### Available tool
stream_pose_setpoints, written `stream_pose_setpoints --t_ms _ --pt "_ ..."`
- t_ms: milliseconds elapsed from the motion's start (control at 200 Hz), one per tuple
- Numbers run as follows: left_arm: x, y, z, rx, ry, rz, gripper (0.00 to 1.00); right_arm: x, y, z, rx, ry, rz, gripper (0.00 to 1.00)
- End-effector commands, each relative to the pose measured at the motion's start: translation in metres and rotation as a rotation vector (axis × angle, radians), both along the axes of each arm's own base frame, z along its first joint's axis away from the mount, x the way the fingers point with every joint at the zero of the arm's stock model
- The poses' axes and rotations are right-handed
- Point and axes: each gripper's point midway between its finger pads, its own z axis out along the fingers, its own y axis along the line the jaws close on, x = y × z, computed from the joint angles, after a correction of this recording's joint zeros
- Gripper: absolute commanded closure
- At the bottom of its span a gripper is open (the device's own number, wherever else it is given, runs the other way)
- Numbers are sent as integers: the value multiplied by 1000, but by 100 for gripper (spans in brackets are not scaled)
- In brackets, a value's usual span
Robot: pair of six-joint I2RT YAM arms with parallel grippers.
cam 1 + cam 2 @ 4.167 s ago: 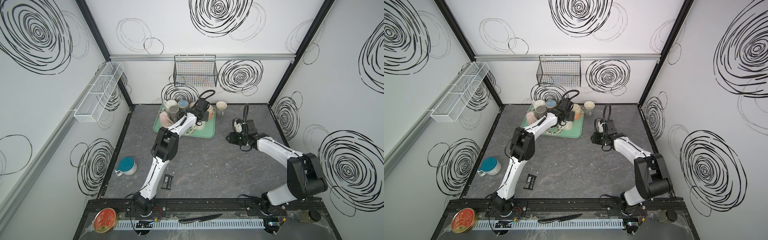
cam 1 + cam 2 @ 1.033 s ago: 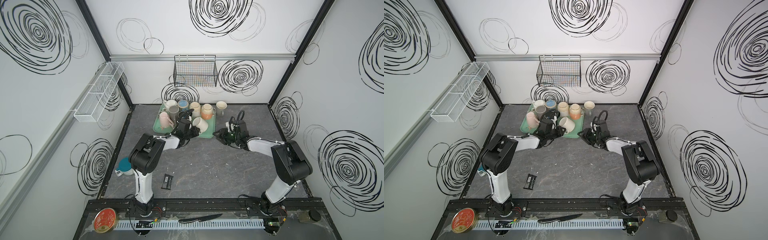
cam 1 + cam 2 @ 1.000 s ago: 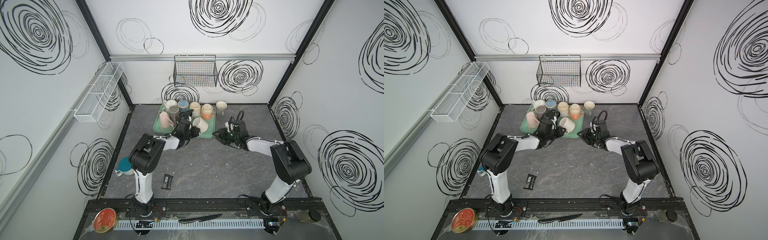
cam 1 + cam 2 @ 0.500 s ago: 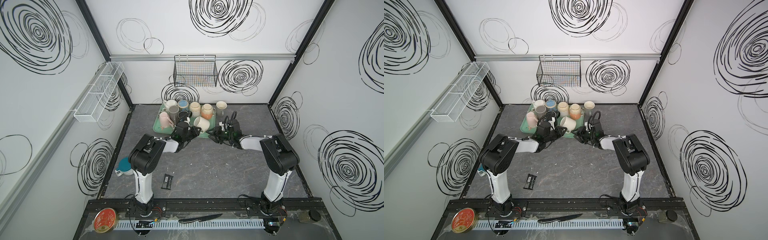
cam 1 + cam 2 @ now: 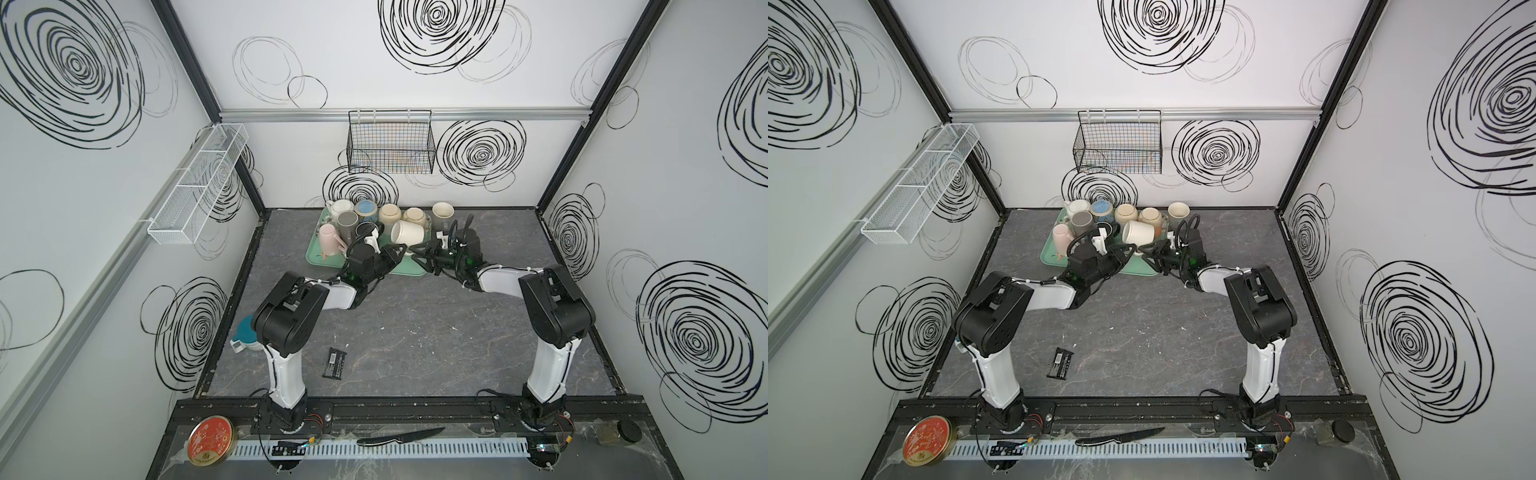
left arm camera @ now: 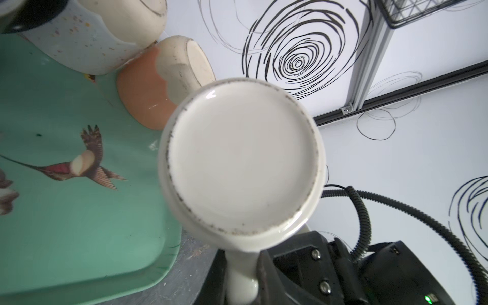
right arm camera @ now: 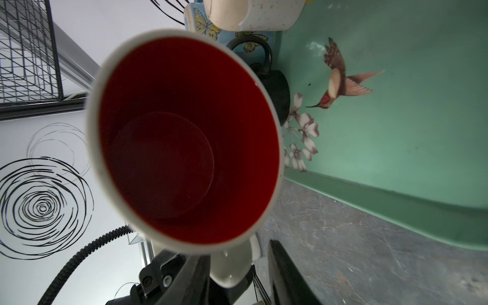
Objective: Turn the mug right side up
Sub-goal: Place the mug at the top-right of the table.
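Two tools now meet at the sideways white mug (image 5: 408,237): left tool (image 6: 241,264) clenched on its handle (image 7: 229,266), right tool (image 7: 239,253) just arrived, still released, so it can likely help flip it.

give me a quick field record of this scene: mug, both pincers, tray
mug: white, red inside, held on its side by the near corner of the tray
left pincer: shut on the handle
right pincer: open, fingers either side of the handle
tray: green, other mugs crowded at its back
task state: mug not yet upright
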Motion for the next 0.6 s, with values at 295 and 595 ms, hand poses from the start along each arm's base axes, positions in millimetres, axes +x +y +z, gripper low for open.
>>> stream_pose_setpoints --t_ms 295,595 --pt "-13 -9 107 -239 -244 -14 100 17 0 48 195 -62 -13 64" --pt "-19 -24 98 -244 -211 -22 100 25 -10 72 234 -123 -53 79"
